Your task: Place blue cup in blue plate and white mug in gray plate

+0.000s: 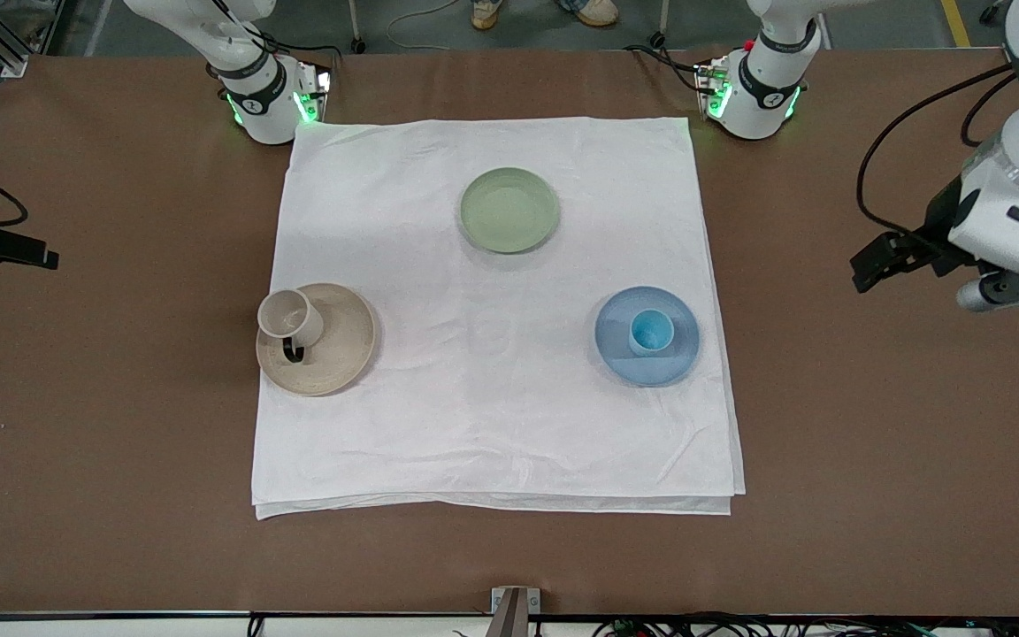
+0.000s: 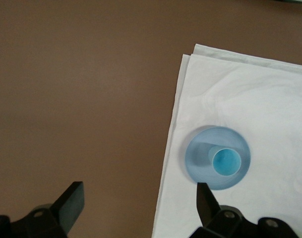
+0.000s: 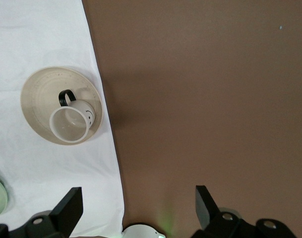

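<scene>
We see the small, smooth, handleless blue cup (image 1: 652, 332) upright in the matte blue plate (image 1: 620, 354), and the cream white mug (image 1: 288, 318) with its dark loop handle on the ringed gray plate (image 1: 346, 354), both on a white cloth (image 1: 492, 425). The left gripper (image 2: 138, 208) and right gripper (image 3: 138, 210) hover spread wide over bare brown table (image 1: 103, 398).

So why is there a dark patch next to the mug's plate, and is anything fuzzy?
In the right wrist view, a soft shadow falls on the brown table beside the gray plate holding the white mug. In the left wrist view, the blue cup looks slightly soft. The front view shows even light.
</scene>
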Available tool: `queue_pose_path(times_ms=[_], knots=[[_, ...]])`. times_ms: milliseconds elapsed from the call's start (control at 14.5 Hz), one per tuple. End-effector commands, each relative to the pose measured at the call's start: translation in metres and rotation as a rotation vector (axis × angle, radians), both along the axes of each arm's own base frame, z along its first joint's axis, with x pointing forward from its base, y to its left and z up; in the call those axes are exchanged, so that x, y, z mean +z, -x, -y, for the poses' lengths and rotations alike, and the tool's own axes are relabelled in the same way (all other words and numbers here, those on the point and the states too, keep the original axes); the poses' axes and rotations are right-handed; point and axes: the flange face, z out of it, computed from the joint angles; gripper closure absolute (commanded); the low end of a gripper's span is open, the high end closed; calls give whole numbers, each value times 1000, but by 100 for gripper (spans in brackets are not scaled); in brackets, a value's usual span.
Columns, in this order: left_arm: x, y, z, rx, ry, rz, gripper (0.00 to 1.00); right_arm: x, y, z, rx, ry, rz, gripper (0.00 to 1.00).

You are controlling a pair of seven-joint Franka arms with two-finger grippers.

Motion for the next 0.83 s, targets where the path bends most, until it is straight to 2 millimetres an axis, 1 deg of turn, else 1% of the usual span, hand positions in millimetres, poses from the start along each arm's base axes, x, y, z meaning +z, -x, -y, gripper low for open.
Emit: queue_pose_path(times_ms=[0,69,138,207,276,345,414,483,552,759], knots=[[23,24,-16,-71,-8,-3,0,14,-3,1,-10,25,16,0],[28,33,-18,-64,-16,-1,0,17,-4,-4,-6,17,26,0],[27,44,-14,-70,-23,-9,0,17,-4,-9,3,13,21,0],[29,56,-15,-68,-23,-16,0,11,-3,-10,5,11,4,0],[25,64,-18,-71,-13,-31,0,3,-3,-13,10,5,-16,0],[26,69,-18,-73,6,-31,0,1,-1,-16,14,0,-27,0],[27,71,-18,-72,10,-32,0,-4,1,-23,26,-2,-37,0],[29,75,-14,-78,10,-27,0,-9,5,-25,28,-4,-45,0],[28,76,-14,-79,22,-31,0,-10,12,-25,28,-6,-33,0],[26,76,-13,-81,47,-39,0,1,42,-23,9,-11,30,0]])
